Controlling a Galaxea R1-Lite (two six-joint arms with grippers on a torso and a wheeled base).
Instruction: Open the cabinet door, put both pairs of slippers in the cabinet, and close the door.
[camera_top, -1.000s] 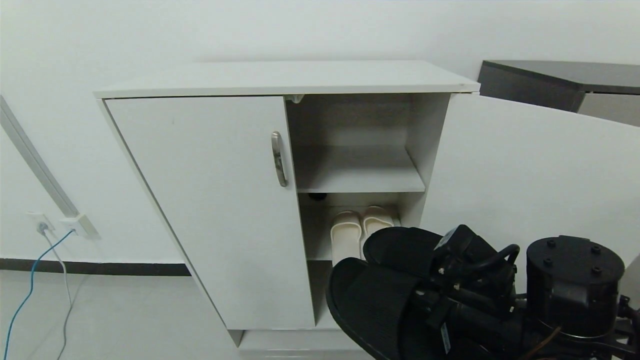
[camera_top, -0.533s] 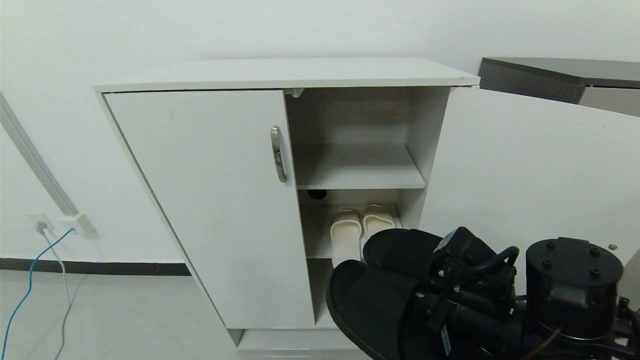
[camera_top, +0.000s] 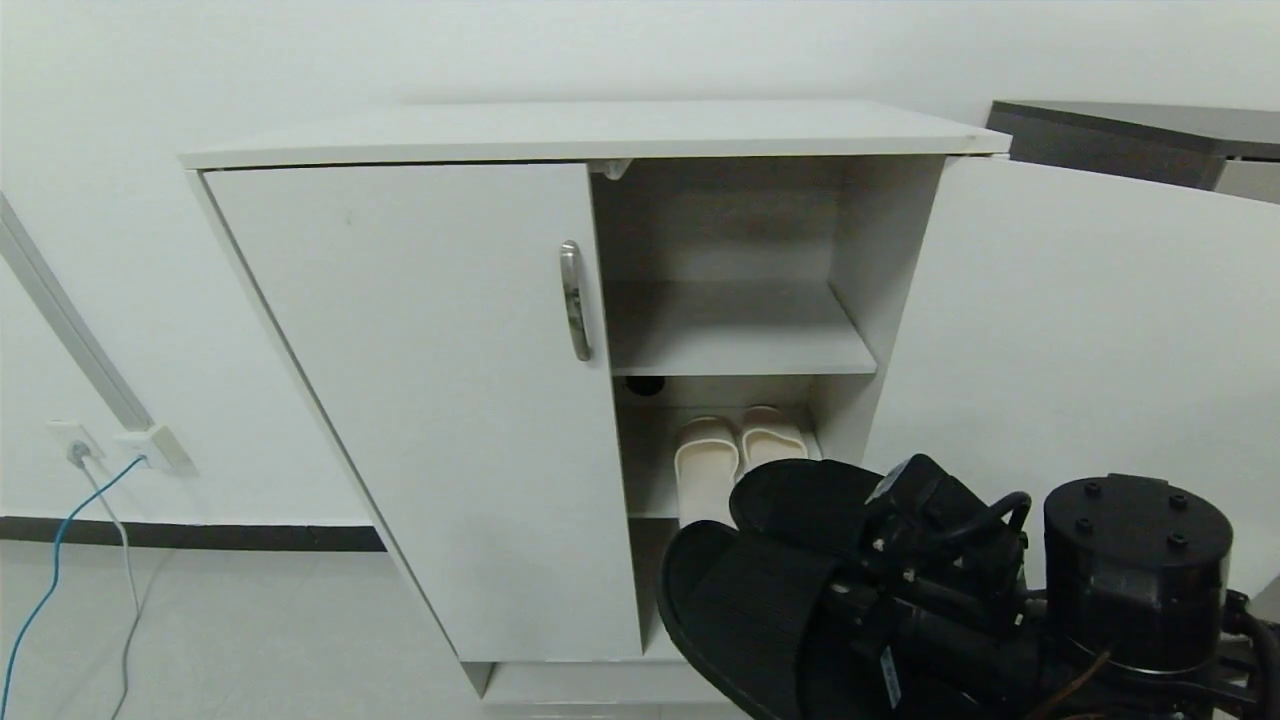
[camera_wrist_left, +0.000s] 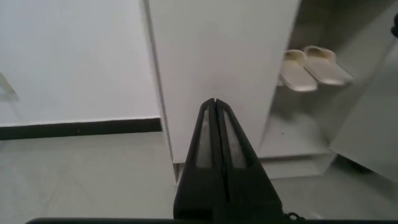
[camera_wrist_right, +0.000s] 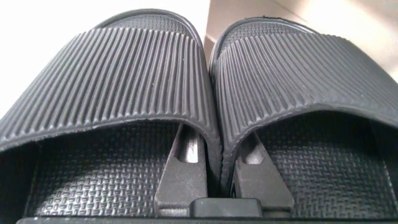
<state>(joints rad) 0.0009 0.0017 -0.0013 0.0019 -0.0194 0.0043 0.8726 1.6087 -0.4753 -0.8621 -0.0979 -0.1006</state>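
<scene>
Two pairs of slippers were logged. The black ribbed slippers (camera_top: 770, 590) hung side by side in the right gripper (camera_wrist_right: 221, 177), low in front of the white cabinet (camera_top: 580, 130) and outside it. The jaws were nearly closed, pinching the two adjoining inner edges, one finger (camera_wrist_right: 186, 171) under each strap.

The beige slippers (camera_top: 735, 455) lay inside on the middle shelf (camera_top: 650, 475), toes toward the back and touching each other. In the head view the black pair covered their heel ends and most of the compartment below.

The right door (camera_top: 1080, 330) stood swung wide open, just beside the right arm. The left door (camera_top: 430, 400) was closed, its metal handle (camera_top: 573, 300) at the edge next to the opening. The upper shelf (camera_top: 735, 345) sat above the beige pair.

The left gripper (camera_wrist_left: 215, 115) hovered above the floor, facing the closed door, jaws pressed together with nothing between them.

Surroundings: a wall socket (camera_top: 75, 445) with a blue cable (camera_top: 50, 570) left of the cabinet, and a dark cabinet (camera_top: 1130, 135) behind the open door.
</scene>
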